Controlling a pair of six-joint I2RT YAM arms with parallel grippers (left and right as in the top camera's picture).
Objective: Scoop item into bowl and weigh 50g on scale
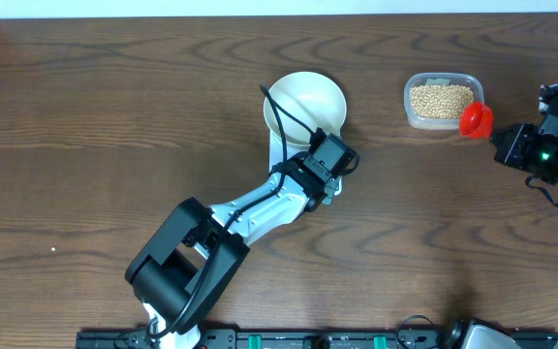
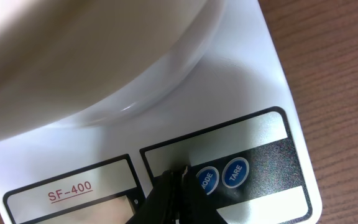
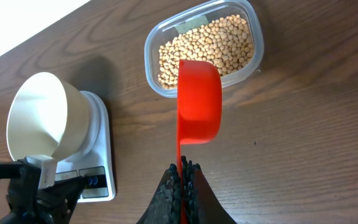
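A: Containers?
B: White bowl (image 1: pixel 305 102) sits on the scale (image 2: pixel 241 87) — its inside shows plain white. Beans (image 1: pixel 441 99) are in the clear tub (image 1: pixel 407 97), right of the scale and well apart from it.
A: Grippers?
B: Left gripper (image 2: pixel 180 171) is pinched together, holding nothing. Its tip is over the scale's panel just beside the MODE button (image 2: pixel 207 181) — can't tell if it touches. Right gripper (image 3: pixel 183 180) is clamped on the handle of a red scoop (image 3: pixel 199 99), whose cup is at the tub corner farthest from the scale. Scoop contents: can't tell.
A: Obstructions?
B: Left arm (image 1: pixel 250 208) lies across the table (image 1: pixel 85 116), covering the scale's front from overhead.
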